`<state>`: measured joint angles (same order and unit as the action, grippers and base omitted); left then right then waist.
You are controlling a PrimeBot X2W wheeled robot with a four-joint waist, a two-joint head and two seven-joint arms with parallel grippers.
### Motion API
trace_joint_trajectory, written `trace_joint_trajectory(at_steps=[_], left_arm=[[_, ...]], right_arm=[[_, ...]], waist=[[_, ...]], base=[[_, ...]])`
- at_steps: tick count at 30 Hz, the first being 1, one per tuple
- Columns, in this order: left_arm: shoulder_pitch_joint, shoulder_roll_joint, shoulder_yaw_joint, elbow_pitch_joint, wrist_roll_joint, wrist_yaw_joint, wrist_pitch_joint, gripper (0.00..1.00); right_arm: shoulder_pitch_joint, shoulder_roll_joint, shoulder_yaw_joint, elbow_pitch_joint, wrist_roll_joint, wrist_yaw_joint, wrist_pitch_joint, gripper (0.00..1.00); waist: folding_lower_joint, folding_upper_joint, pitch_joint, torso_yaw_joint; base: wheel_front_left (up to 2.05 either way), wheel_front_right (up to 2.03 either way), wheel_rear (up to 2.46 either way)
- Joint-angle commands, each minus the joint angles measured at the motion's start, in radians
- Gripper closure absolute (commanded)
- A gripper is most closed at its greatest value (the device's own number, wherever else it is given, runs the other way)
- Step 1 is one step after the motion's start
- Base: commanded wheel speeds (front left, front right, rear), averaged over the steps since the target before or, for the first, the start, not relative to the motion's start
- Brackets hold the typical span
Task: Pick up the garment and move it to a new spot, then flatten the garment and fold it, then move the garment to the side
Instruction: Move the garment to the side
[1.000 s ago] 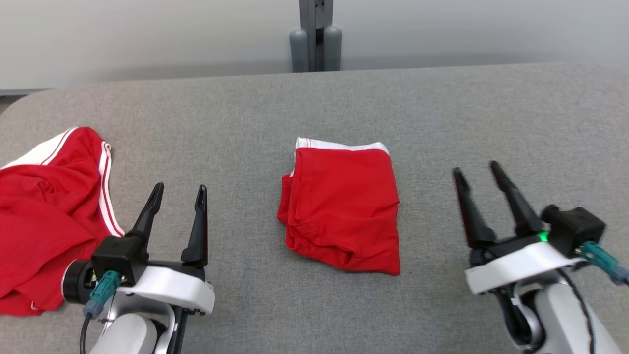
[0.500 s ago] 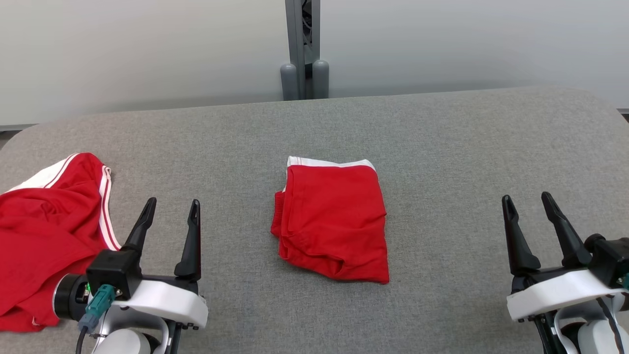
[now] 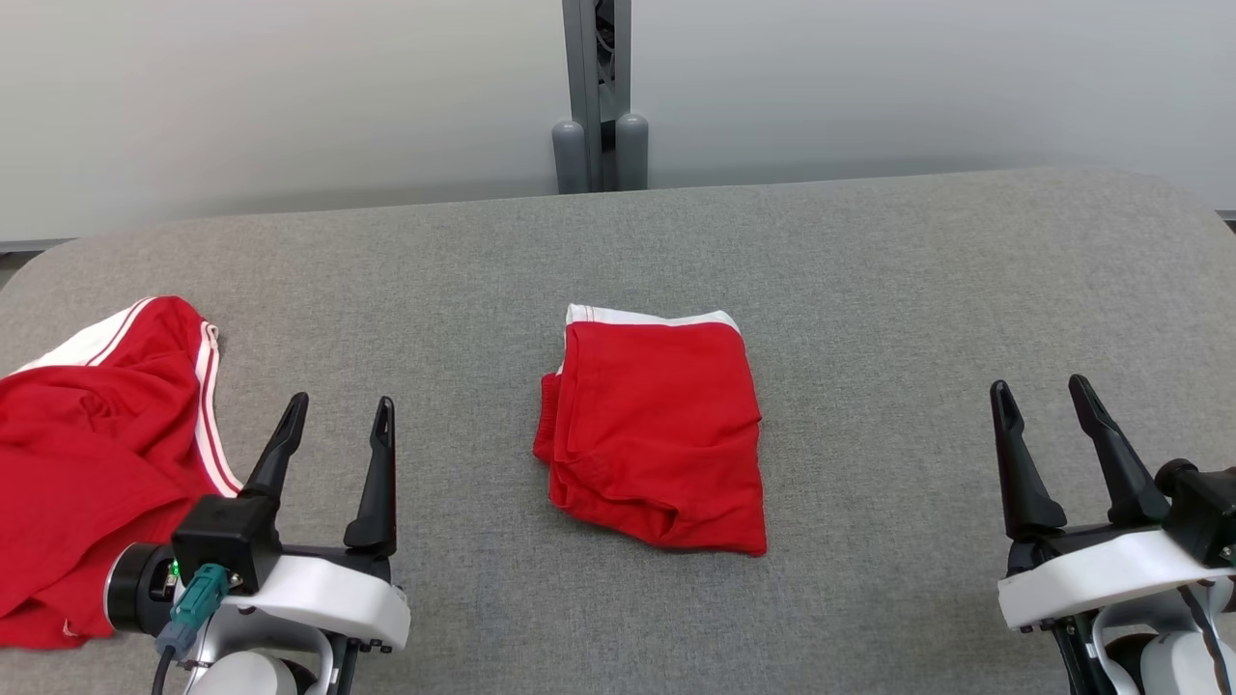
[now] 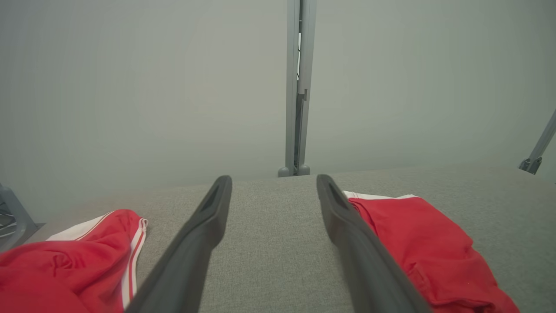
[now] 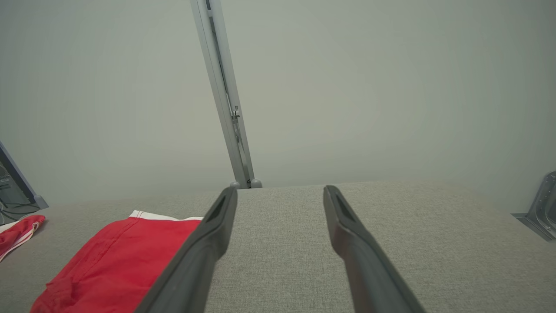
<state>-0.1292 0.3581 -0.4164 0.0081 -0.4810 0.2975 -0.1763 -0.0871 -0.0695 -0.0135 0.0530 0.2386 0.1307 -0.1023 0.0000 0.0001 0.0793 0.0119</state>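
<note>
A red garment (image 3: 657, 434) with a white waistband lies folded in a neat rectangle on the middle of the grey padded table (image 3: 869, 290). It also shows in the left wrist view (image 4: 425, 248) and the right wrist view (image 5: 117, 261). My left gripper (image 3: 341, 405) stands open to its left, nothing between its fingers (image 4: 273, 180). My right gripper (image 3: 1039, 386) stands open well to the garment's right, also holding nothing (image 5: 280, 189). Neither gripper touches the folded garment.
A second red garment (image 3: 87, 454) with white stripes lies crumpled at the table's left edge, just left of my left gripper. A grey post (image 3: 599, 97) rises behind the table's far edge against a pale wall.
The head camera has tilted, so the whole picture shifted. My right gripper has drawn back to the right, away from the folded garment. The left gripper and both garments have stayed put.
</note>
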Motion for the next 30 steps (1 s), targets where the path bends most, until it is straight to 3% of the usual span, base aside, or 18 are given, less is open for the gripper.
trace_joint_trajectory(at_steps=[1,13,22,30], left_arm=[[-0.003,0.003,0.0,-0.004,0.003,0.003,-0.002,0.0],[-0.044,-0.003,-0.018,-0.011,0.011,-0.011,-0.005,0.0],[-0.091,-0.026,-0.035,0.025,0.009,-0.033,-0.025,0.0],[-0.119,-0.044,-0.038,0.059,0.003,-0.048,-0.049,0.0]], right_arm=[[0.008,-0.001,0.001,-0.003,0.0,0.0,0.006,0.0],[-0.057,-0.017,0.011,0.073,-0.007,0.0,0.041,0.0],[-0.173,-0.028,0.166,0.291,0.024,0.0,0.069,0.0],[-0.236,-0.024,0.284,0.427,0.112,0.0,0.118,0.0]], waist=[[0.0,-0.0001,0.002,0.0],[0.0,-0.0001,0.059,0.063],[0.0,-0.0001,0.147,0.156],[0.0,-0.0001,0.178,0.18]], base=[[0.0,0.0,0.0],[0.0,0.0,0.0],[0.0,0.0,0.0],[0.0,0.0,0.0]])
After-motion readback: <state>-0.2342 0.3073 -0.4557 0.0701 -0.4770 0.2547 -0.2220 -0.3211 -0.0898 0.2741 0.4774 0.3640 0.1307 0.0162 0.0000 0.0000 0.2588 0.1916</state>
